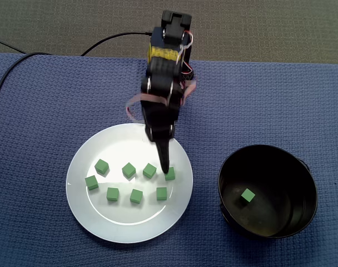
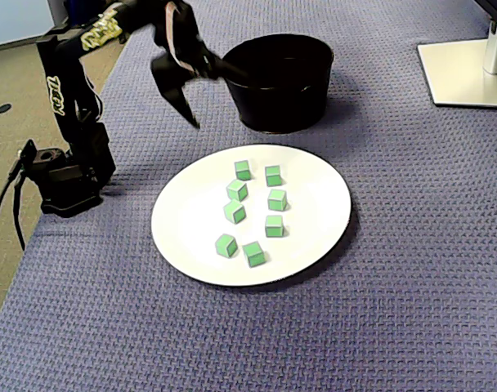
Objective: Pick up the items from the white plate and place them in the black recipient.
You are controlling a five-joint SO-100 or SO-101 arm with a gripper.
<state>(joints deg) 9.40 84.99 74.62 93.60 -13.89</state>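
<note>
Tool (image 2: 217, 99), jaws apart, above white plate (image 2: 183, 222)

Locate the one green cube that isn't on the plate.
In a fixed view looking down, the green cube lies on the floor of the black bowl, right of the white plate.

Even, bright overhead light fills both fixed views. Soft glare patches sit on the round white plate (image 1: 85, 211); the glossy black bowl (image 1: 302, 183) shows faint sheen. Shadows are short, focus fairly sharp.
</note>
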